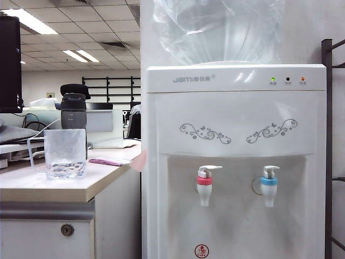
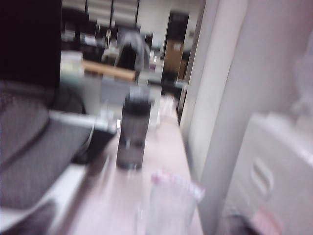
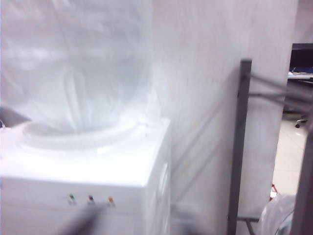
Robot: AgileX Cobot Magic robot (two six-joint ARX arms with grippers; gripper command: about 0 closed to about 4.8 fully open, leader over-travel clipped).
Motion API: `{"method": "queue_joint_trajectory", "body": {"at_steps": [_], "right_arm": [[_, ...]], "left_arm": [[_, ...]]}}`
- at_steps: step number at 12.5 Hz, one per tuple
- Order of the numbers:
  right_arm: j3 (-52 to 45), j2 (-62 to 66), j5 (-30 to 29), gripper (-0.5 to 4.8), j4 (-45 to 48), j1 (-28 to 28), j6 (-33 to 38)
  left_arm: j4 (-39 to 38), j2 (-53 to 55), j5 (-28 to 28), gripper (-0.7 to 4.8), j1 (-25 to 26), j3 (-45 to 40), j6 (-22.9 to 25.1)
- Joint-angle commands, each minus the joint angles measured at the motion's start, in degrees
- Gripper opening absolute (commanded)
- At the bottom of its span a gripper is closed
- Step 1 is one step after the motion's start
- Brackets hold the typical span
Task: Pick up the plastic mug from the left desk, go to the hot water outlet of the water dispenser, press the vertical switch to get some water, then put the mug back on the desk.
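Observation:
The clear plastic mug (image 1: 64, 154) stands upright on the left desk (image 1: 48, 186), near its front edge; it shows as a blur (image 2: 171, 205) in the left wrist view. The white water dispenser (image 1: 237, 81) stands right of the desk. Its hot water outlet (image 1: 205, 189) has a red collar, topped by the white vertical switch (image 1: 210, 168). Neither gripper shows in the exterior view. My left gripper (image 2: 139, 229) is only faint blurs, wide apart, short of the mug. My right gripper (image 3: 134, 225) shows two blurred fingers apart before the dispenser top (image 3: 88, 161), holding nothing.
A dark grey bottle (image 1: 74, 110) stands behind the mug, and a pink item (image 1: 108, 161) lies on the desk beside it. A blue-collared tap (image 1: 269, 186) sits right of the red one. A dark metal rack (image 1: 327, 151) flanks the dispenser. A big clear bottle (image 1: 215, 27) tops it.

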Motion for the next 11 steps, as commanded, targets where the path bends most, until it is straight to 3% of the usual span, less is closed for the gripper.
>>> {"method": "queue_joint_trajectory", "body": {"at_steps": [1,2,3,5,8,10,11], "right_arm": [[6.93,0.52,-0.26,3.43,-6.14,0.02,-0.15],[8.20,1.07,-0.28,3.43,-7.48,0.04,-0.15],[12.98,4.02,-2.34,3.57,-9.42,0.04,-1.42],[19.08,7.69,-3.28,3.80,-9.75,0.04,-2.10],[25.07,14.27,-7.43,4.36,-10.29,0.04,-2.08],[26.84,18.71,-9.51,4.45,-9.81,0.04,-1.64],[26.84,21.35,-9.49,4.44,-4.85,0.13,-1.40]], "left_arm": [[-2.14,3.89,4.68,4.79,-0.07,8.50,-2.05],[-2.19,5.84,5.95,4.79,-0.07,9.86,-2.05],[-2.08,16.09,8.20,4.79,-0.09,15.34,-2.12],[-0.61,26.62,9.81,4.79,-0.11,18.99,-5.03],[2.29,39.26,9.84,4.79,-0.20,19.02,-4.33],[6.16,48.24,5.49,4.79,-0.55,18.99,-1.40],[13.88,60.57,1.27,4.79,-0.96,18.88,2.80]]}}
